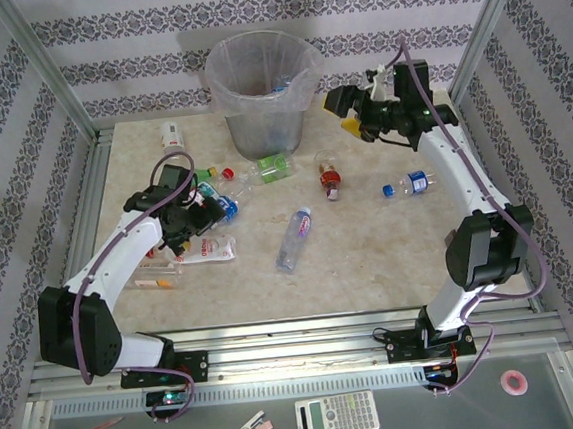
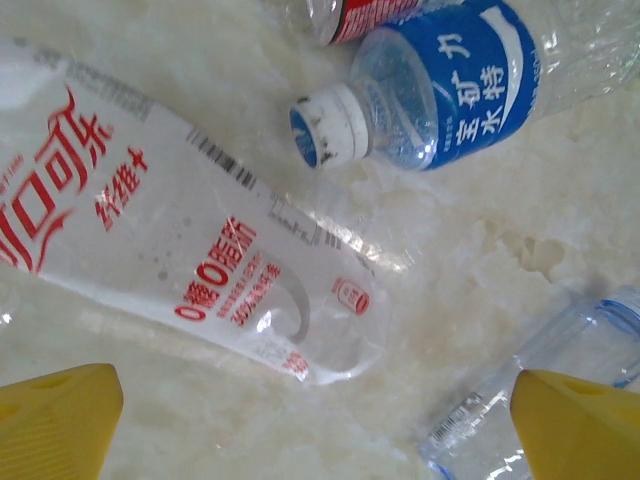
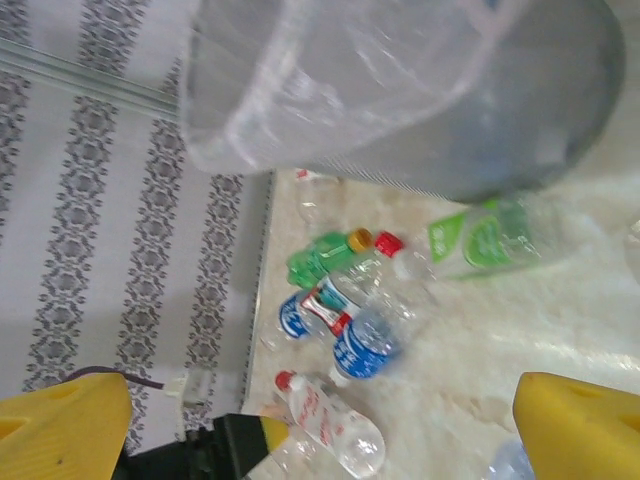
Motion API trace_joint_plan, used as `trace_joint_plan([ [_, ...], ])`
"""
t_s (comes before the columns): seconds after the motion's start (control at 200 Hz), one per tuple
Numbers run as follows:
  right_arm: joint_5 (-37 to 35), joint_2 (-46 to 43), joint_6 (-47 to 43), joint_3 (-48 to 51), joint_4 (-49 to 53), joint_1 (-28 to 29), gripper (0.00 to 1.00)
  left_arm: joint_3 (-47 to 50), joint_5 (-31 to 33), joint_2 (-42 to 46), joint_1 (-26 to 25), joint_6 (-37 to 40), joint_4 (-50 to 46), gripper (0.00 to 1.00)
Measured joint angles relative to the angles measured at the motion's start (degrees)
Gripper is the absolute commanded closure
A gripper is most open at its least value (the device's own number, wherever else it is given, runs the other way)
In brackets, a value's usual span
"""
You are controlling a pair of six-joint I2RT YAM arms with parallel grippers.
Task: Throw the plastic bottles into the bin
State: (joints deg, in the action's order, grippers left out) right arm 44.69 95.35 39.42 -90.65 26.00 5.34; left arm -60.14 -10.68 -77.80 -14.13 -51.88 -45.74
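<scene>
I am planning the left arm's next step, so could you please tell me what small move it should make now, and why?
Probably lower the left gripper onto the white-labelled bottle before closing. Its jaws stand wide open with nothing held, and the flattened bottle lies on the table just ahead of the fingers, its near end reaching between them.

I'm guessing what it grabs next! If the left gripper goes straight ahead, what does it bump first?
Probably the squashed white-labelled bottle just ahead of the left gripper, between its open fingers. Depth is unclear, so it could touch the table beside it.
</scene>
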Motion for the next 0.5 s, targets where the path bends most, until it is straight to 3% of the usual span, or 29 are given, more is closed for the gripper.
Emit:
trace_joint_plan([
  [0.275, 1.31, -4.15, -2.73, 3.48, 2.32, 0.02, 0.02, 14.45, -3.96, 8.0, 0.0, -10.73, 2.71, 0.0],
  [0.5, 1.4, -6.95, -5.57, 3.54, 5.03, 1.36, 0.02, 18.97, -3.61, 8.81, 0.11, -17.59, 9.97, 0.0],
])
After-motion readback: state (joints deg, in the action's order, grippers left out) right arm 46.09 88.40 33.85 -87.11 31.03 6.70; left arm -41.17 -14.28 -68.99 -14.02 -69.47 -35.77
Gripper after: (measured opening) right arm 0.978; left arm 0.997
